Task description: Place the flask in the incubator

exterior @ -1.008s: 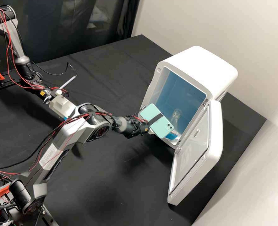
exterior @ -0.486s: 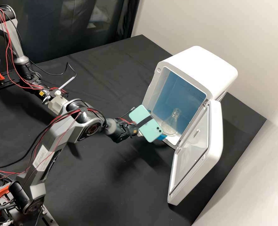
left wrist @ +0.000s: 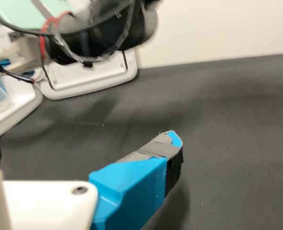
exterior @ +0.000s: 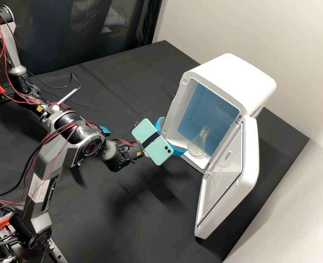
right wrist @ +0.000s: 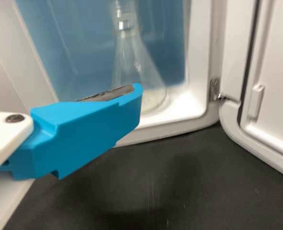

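The clear glass flask (exterior: 199,143) stands upright on the floor of the white incubator (exterior: 234,76), near its hinge side, and nothing touches it. In the right wrist view the flask (right wrist: 132,62) rises behind one blue finger (right wrist: 84,124). My right gripper (exterior: 173,135) is open just outside the incubator's opening, with a mint phone (exterior: 153,141) strapped on its wrist. My left gripper (left wrist: 81,143) hangs open low over the bench, behind the right arm's elbow (exterior: 88,144), with nothing between its fingers.
The incubator door (exterior: 227,175) hangs wide open, swung out towards the bench's front right edge. The white wall is close behind the incubator. Bare black bench (exterior: 132,204) spreads in front of the arms. Red cables (exterior: 8,73) trail along the far arm.
My right gripper has backed out of the incubator to the left, leaving the flask standing inside. The left arm has also shifted a little to the left.
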Robot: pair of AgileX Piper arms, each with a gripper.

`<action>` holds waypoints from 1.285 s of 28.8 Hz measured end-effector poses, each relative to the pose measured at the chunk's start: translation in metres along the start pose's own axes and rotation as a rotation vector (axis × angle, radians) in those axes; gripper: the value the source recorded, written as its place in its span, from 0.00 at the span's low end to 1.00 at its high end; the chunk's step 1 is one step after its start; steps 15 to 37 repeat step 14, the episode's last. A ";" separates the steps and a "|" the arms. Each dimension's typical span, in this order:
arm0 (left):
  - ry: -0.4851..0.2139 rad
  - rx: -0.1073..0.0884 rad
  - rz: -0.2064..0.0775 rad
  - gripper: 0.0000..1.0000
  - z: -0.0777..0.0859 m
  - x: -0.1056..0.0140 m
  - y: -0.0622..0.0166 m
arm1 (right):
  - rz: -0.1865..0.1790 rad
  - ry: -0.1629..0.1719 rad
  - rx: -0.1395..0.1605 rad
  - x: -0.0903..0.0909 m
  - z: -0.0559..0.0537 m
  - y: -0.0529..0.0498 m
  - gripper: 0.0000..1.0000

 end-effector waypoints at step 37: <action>-0.016 -0.056 0.046 1.00 0.014 -0.020 -0.0089 | 0.020 -0.001 0.034 -0.007 0.004 0.000 1.00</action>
